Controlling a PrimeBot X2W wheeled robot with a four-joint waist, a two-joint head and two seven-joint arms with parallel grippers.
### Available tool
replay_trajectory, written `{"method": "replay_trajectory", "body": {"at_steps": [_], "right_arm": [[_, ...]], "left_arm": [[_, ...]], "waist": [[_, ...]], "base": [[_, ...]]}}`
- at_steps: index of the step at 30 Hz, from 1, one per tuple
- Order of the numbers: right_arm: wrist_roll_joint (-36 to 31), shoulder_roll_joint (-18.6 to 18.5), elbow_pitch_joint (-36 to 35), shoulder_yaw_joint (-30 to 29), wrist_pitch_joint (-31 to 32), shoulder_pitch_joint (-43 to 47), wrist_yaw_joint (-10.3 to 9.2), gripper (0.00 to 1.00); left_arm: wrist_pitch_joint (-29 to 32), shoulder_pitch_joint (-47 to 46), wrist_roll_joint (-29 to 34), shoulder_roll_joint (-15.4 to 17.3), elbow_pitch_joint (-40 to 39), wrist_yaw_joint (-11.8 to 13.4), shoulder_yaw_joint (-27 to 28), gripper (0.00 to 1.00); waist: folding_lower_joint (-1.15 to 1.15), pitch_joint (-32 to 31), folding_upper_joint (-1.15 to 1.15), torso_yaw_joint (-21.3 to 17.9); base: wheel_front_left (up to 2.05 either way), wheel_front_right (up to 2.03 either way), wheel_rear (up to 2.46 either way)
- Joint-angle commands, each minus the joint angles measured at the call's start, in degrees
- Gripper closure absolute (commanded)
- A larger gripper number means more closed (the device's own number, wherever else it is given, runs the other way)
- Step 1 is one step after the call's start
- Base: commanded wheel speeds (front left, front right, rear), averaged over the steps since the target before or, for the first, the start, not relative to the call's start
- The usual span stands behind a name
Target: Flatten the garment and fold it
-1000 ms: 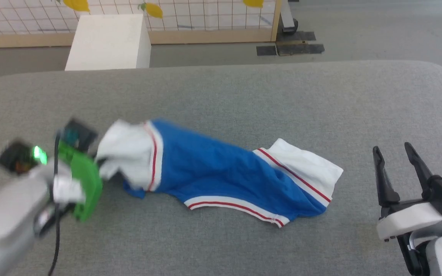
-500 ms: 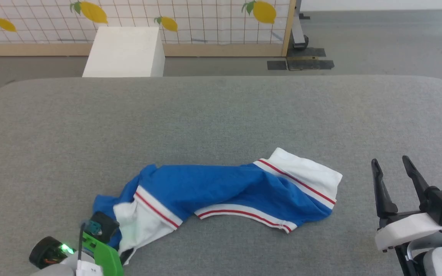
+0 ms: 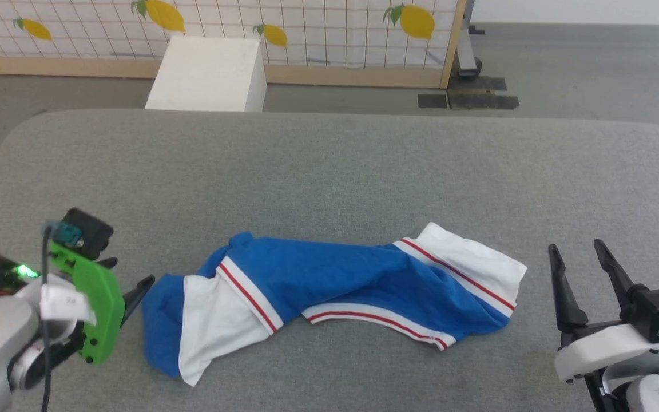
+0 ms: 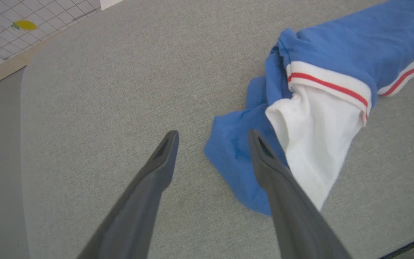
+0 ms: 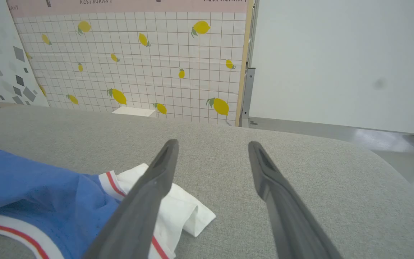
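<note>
The garment (image 3: 335, 280) lies twisted on the worktop (image 3: 329, 171); left hand (image 4: 212, 133), open, just beside its left end; right hand (image 3: 574, 245), open, apart. Pinching doubled layers would trap creases.

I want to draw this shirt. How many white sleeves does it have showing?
2. One sleeve lies at the shirt's left end in the head view; the other sleeve lies at its right end.
</note>
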Motion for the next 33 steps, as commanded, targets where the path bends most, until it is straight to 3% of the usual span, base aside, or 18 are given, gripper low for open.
{"method": "replay_trajectory", "body": {"at_steps": [1, 11, 21, 22, 23, 27, 33], "right_arm": [[-0.1, 0.1, -0.2, 0.3, 0.0, -0.8, -0.10, 0.00], [-0.3, -0.1, -0.8, 0.8, 0.1, -3.4, -0.10, 0.00], [-0.8, 0.4, -0.3, 0.6, -0.2, -5.5, -0.10, 0.00], [-0.9, 0.4, -0.2, 0.4, -0.2, -5.5, -0.10, 0.00], [-0.9, 0.4, -0.1, 0.2, -0.3, -5.5, -0.10, 0.00], [-1.2, 0.6, 0.2, -0.6, -0.4, -4.8, -0.10, 0.00], [-1.3, 0.9, 0.1, -1.4, -0.6, -3.2, -0.10, 0.00]], "left_arm": [[2.7, -1.6, 0.0, -0.2, 0.2, -0.9, -0.7, 0.00], [22.3, -8.6, 0.4, -4.5, 7.9, -6.1, -5.5, 0.00], [26.6, -7.0, 3.2, -9.5, 16.3, -8.3, -7.4, 0.00], [26.7, -6.6, 3.6, -9.7, 16.7, -8.4, -7.5, 0.69], [26.5, -6.2, 3.5, -10.0, 16.8, -8.5, -7.6, 1.00], [22.9, -6.2, 4.4, -9.5, 15.5, -8.7, -7.7, 1.00], [16.4, -9.8, 9.1, -5.6, 9.8, -8.7, -7.6, 1.00]], "waist": [[0.00, 0.7, 0.00, -0.6], [0.00, 4.8, 0.00, -3.8], [0.00, 7.9, 0.00, -7.2], [0.00, 7.9, 0.00, -7.2], [0.00, 7.6, 0.00, -7.1], [0.00, 5.9, 0.00, -6.2], [0.00, 2.9, 0.00, -3.7]], "base": [[0.00, 0.00, 0.00], [0.00, 0.00, 0.00], [0.00, 0.00, 0.00], [0.00, 0.00, 0.00], [0.00, 0.00, 0.00], [0.00, 0.00, 0.00], [0.00, 0.00, 0.00]]}}
